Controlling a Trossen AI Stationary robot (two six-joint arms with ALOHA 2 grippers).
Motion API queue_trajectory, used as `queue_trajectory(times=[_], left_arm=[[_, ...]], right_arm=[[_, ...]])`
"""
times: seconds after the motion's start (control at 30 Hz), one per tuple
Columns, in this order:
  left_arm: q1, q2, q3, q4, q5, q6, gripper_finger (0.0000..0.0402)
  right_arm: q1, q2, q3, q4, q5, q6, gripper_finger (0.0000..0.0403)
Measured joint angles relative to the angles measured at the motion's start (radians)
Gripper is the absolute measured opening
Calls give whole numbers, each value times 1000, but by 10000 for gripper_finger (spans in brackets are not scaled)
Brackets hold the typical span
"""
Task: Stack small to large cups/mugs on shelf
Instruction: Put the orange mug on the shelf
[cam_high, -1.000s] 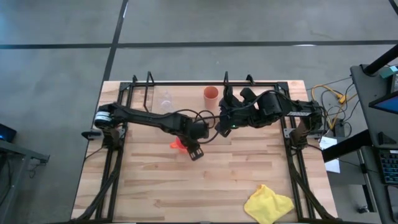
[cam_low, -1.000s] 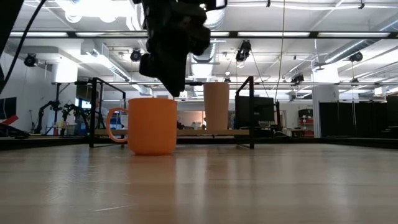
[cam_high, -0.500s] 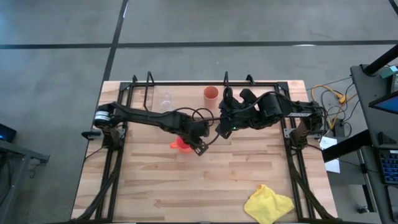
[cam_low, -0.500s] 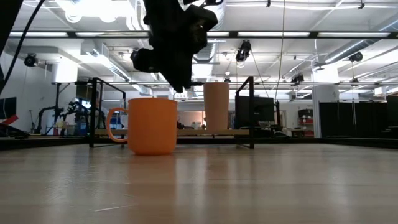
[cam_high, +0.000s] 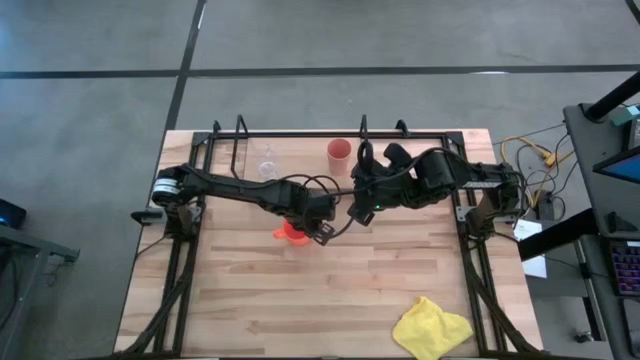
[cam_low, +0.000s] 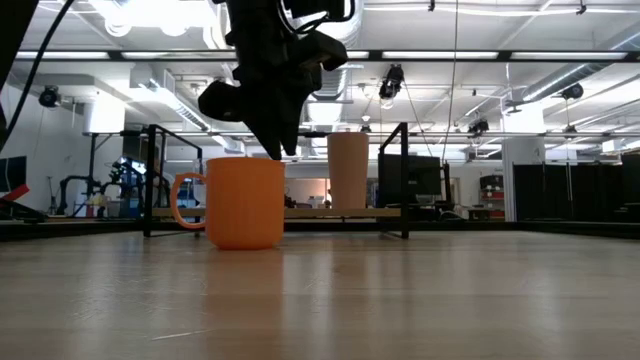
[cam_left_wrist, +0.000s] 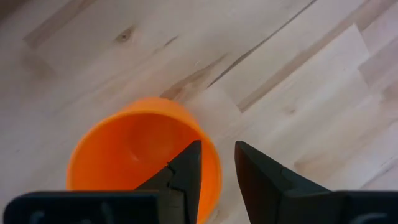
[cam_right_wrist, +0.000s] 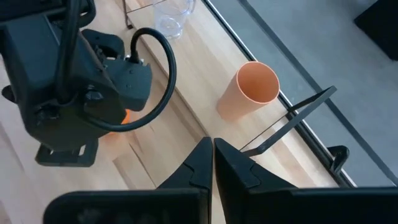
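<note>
The left gripper (cam_left_wrist: 216, 165) has swung round over the last second and now sits right on the orange mug (cam_high: 291, 232), just left of centre in the overhead picture. A moment ago its head hung below and to the right of the mug; now it has turned and come in over the rim. From the wrist camera the jaws stand slightly parted and straddle the mug's wall, one finger inside the cup and one outside, with nothing pinched yet. From table height the mug (cam_low: 238, 202) stands flat on the worktop (cam_low: 400, 290), left of centre, the dark wrist bearing down on its right edge. That reads to me as the lead-in to a rim grasp, so the mug looks to be the next piece to travel. The right gripper (cam_right_wrist: 212, 163) hangs just right of centre in the overhead picture, jaws pressed together and holding nothing, unmoved over that second. The terracotta tumbler (cam_high: 339, 155) stands upright at upper centre, by the shelf (cam_high: 300, 134) along the worktop's far edge, and the clear glass (cam_high: 267, 163) stands to its left. Nothing is nested yet, so I'd say the stacking is barely begun.
</note>
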Motion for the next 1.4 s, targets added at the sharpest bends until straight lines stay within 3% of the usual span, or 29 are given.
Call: queue_trajectory(times=[0.27, 0.5, 0.77, 0.93, 1.1, 1.4], left_arm=[[5, 17, -12, 1, -19, -50, 82], [7, 65, -14, 17, 32, -50, 82], [7, 69, -15, 18, 48, 17, 63], [3, 66, -15, 17, 144, 202, 9], [-24, 47, -13, -12, 233, 457, 3], [-37, 7, -14, -250, 213, 832, 0]], right_arm=[[7, 0, 0, 0, -1, -8, 8], [13, 0, 0, 0, -1, -9, 9], [13, 0, 0, 0, -1, -13, 9], [13, 0, -1, 0, -1, -17, 9], [13, 0, -1, 0, -1, -20, 9], [13, 0, -7, 0, -1, -20, 9]])
